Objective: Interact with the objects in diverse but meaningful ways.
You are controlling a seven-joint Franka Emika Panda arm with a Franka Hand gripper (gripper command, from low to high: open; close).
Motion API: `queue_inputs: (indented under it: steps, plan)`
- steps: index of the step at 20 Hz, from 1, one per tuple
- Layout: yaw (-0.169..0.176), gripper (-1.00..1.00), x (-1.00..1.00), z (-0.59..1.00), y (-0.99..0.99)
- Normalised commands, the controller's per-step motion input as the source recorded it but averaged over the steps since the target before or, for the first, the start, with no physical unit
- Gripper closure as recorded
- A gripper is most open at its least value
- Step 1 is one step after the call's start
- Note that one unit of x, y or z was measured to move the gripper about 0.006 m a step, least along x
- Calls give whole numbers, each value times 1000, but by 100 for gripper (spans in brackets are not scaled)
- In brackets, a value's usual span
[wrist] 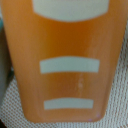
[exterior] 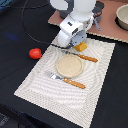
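The gripper is low at the placemat's far edge; I cannot tell if it grips anything. The tomato lies beside the placemat.

On my wrist feed my gripper's own orange finger fills the frame: smooth, slightly waxy plastic with pale matt inset bands. At the lower corners I see coarse woven cloth, the placemat, ribbed and dull in the exterior view. The tomato at left looks glossy plastic. The round plate is matt tan. The arm's casing above is shiny white plastic. The tabletop reads dark and matt.
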Motion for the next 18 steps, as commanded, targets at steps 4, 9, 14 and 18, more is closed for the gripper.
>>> queue_inputs:
  steps: [4,9,14,18]
  plan:
    - [0,100,-302,-100,199]
    - [-40,100,-831,661,44]
    - [-54,100,-1000,1000,-11]
    - [-50,100,-1000,988,-79]
